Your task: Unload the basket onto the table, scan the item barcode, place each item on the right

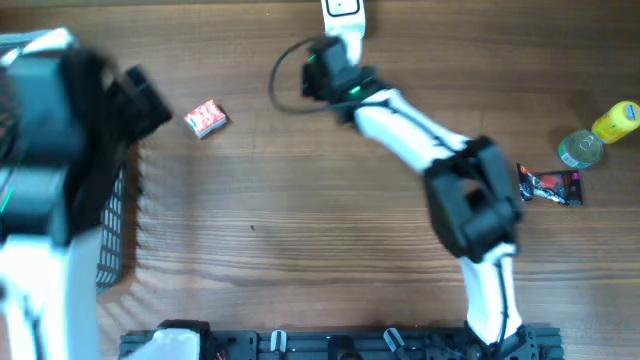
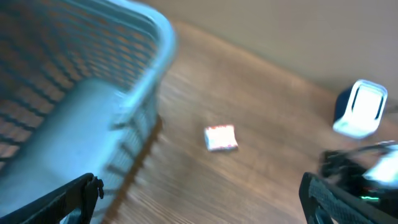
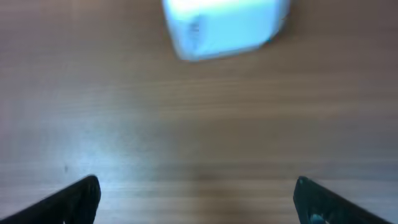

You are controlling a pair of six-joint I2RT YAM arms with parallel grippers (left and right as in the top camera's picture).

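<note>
While my left tool (image 2: pixel 199 190) and right tool (image 3: pixel 198 186) both hang spread and empty, I judge nothing scanned yet: the red-and-white packet (image 1: pixel 207 118) lies loose on the surface (image 1: pixel 300 250) near the basket (image 2: pixel 155 31), apart from the white scanner (image 3: pixel 224 25).

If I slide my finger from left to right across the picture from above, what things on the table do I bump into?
Mesh basket → small red-and-white packet → white scanner → dark wrapper → yellow object.

Wooden table (image 1: pixel 300 250) (brown, streaked grain), apparently evenly lit.
</note>
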